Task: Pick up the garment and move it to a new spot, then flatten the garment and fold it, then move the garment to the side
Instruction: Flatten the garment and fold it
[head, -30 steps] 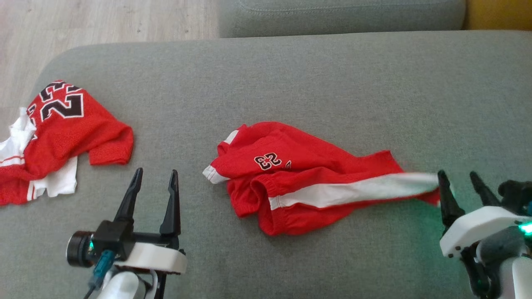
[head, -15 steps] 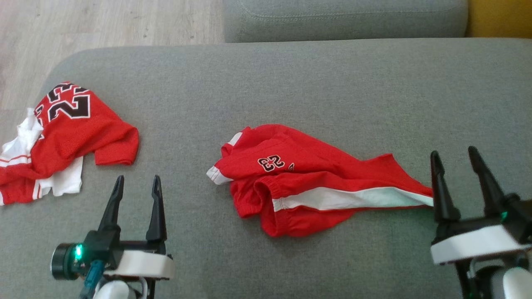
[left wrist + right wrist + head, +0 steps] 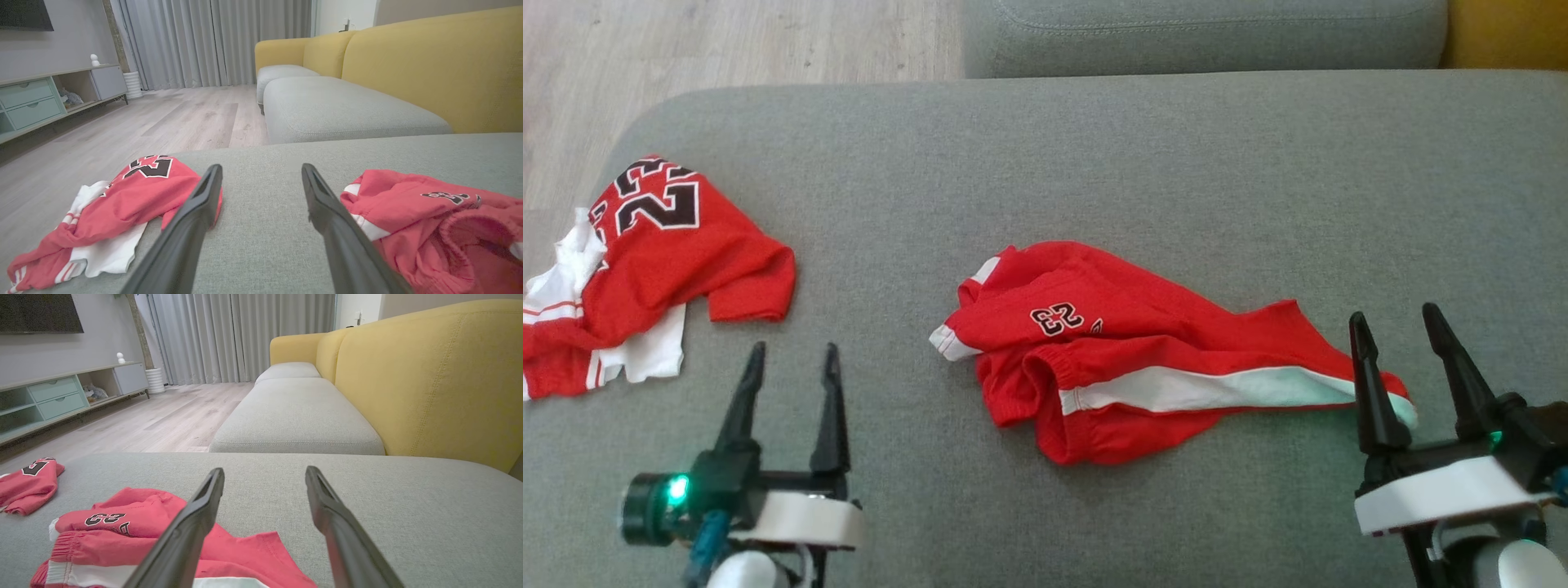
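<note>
The garment (image 3: 1127, 359) is a pair of red shorts with a white side stripe and a black "23", lying crumpled in the middle of the grey cushion (image 3: 1094, 163). My right gripper (image 3: 1394, 314) stands open at the shorts' right end. Its left finger overlaps the stripe tip, and the tip shows between the fingers, unheld. In the right wrist view the shorts (image 3: 135, 514) lie beneath and left of the open right gripper (image 3: 264, 469). My left gripper (image 3: 794, 349) is open over bare cushion, left of the shorts. The left wrist view has the shorts (image 3: 429, 212) right of the left gripper (image 3: 261, 167).
A red jersey (image 3: 678, 253) with a large "23" and white cloth under it lies at the cushion's left edge, also seen as the jersey (image 3: 135, 192) and the jersey (image 3: 28, 482). Wooden floor (image 3: 727, 41) lies beyond. A second grey cushion (image 3: 294, 420) and a yellow backrest (image 3: 429, 384) stand ahead.
The shorts' striped right end, blurred beside my right gripper a second ago, now lies still on the cushion. The right gripper shifted left and up the picture. The left gripper drew back slightly.
</note>
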You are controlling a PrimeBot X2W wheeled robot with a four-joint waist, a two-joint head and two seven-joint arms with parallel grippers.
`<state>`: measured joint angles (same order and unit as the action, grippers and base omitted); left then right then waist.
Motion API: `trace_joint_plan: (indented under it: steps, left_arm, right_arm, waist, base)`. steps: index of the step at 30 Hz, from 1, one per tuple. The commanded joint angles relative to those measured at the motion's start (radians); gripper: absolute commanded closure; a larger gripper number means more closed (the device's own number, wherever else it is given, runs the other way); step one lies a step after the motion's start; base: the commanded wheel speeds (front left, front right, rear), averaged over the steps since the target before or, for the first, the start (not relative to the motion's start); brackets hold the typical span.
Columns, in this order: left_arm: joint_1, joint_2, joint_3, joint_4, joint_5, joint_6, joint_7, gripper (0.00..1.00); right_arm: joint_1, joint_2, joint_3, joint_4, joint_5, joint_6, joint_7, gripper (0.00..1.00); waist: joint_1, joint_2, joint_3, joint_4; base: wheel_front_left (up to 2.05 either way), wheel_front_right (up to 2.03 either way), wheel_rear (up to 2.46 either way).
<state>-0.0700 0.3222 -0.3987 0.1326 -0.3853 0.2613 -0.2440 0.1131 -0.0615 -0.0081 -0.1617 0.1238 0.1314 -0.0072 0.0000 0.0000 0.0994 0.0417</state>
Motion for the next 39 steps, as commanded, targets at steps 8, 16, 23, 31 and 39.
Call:
trace_joint_plan:
  steps: [8, 16, 23, 31, 39]
  left_arm:
    - [-0.127, -0.055, -0.166, -0.083, -0.004, -0.113, 0.233, 0.00]
    - [-0.172, -0.155, -0.264, -0.028, -0.096, -0.180, 0.427, 0.00]
    - [-0.194, -0.171, -0.259, 0.021, -0.135, -0.201, 0.443, 0.00]
    - [-0.210, -0.175, -0.261, 0.051, -0.146, -0.217, 0.427, 1.00]
    - [-0.222, -0.175, -0.261, 0.057, -0.141, -0.211, 0.413, 1.00]
  right_arm:
    - [-0.037, -0.002, 0.031, -0.034, 0.010, -0.001, 0.018, 0.00]
    - [-0.046, 0.000, 0.038, -0.021, 0.017, -0.001, 0.029, 0.00]
    - [-0.027, -0.001, 0.020, 0.012, 0.037, -0.001, 0.053, 0.00]
    - [0.017, -0.047, -0.019, 0.148, 0.046, -0.001, 0.097, 0.00]
    - [-0.028, -0.065, -0.019, 0.258, 0.053, -0.001, 0.090, 0.00]
  waist:
    - [0.0000, 0.0000, 0.023, -0.005]
    - [0.0000, 0.0000, 0.039, -0.045]
    - [0.0000, 0.0000, 0.058, -0.069]
    - [0.0000, 0.0000, 0.076, -0.074]
    - [0.0000, 0.0000, 0.087, -0.072]
  base:
    - [0.00, 0.00, 0.00]
    - [0.00, 0.00, 0.00]
    - [0.00, 0.00, 0.00]
    - [0.00, 0.00, 0.00]
    - [0.00, 0.00, 0.00]
